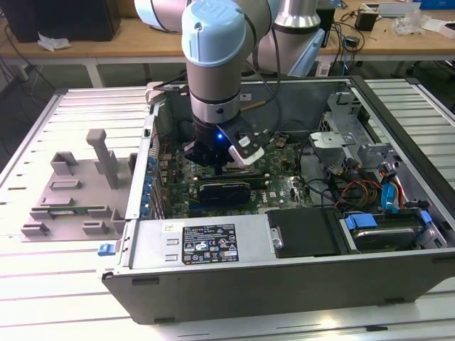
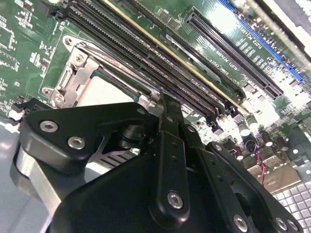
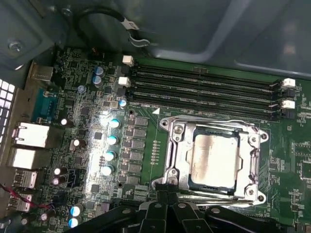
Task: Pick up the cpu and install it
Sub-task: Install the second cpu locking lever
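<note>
The cpu (image 3: 216,160), a flat silver-grey square, lies inside the metal socket frame (image 3: 176,145) on the green motherboard. In the second wrist view the cpu (image 2: 104,91) shows as a pale face just beyond the black gripper links. My gripper (image 3: 167,190) is shut, its two fingers pressed together with nothing between them. The tips sit at the edge of the socket frame, beside the thin metal lever (image 3: 209,196). In the exterior view the gripper (image 1: 224,162) hangs low inside the open computer case, over the board. The shut fingertips (image 2: 163,99) point at the frame's corner (image 2: 73,73).
Long black memory slots (image 3: 204,92) run beside the socket. A black expansion card (image 1: 224,190) stands on the near side of the gripper. The case walls, a power supply (image 1: 213,241) and a drive bay with cables (image 1: 370,192) hem the space in. A grey fixture (image 1: 71,192) lies outside the case.
</note>
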### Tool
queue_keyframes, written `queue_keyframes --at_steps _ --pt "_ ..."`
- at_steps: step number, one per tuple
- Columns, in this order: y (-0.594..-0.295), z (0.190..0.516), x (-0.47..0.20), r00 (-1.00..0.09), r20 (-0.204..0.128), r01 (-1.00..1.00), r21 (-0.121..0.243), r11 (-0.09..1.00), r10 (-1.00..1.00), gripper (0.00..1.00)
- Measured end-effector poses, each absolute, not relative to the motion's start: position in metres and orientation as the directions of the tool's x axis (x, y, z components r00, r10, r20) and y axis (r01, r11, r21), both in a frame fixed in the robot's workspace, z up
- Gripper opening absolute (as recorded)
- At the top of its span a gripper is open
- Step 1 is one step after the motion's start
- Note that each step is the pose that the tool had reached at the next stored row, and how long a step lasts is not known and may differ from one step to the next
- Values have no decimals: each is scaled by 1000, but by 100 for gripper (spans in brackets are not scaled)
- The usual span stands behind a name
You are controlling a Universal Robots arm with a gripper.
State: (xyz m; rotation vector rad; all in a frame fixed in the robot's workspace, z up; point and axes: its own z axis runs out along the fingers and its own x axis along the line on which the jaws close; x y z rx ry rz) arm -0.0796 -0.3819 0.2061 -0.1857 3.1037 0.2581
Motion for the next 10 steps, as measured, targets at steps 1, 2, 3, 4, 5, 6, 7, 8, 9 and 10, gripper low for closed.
queue_keyframes --at_steps 1,2,3,4,5,6,7,8,9,10 --pt "-382 206 -80 -994 -31 -108 163 981 -105 11" --pt "-383 206 -80 -995 -31 -104 163 981 -100 11" --pt "-384 206 -79 -995 -31 -102 163 981 -99 11" --pt "-384 206 -79 -995 -31 -101 163 981 -98 11" --pt "-385 206 -79 -995 -31 -100 163 981 -96 11" --pt "-385 206 -79 -995 -31 -100 163 982 -96 11" --pt "-386 206 -79 -995 -31 -99 163 982 -95 11" --pt "-386 206 -79 -995 -31 -99 163 982 -95 11" --pt "-387 206 -79 -995 -31 -99 163 982 -95 11" --pt "-387 206 -79 -995 -31 -98 162 982 -95 11"
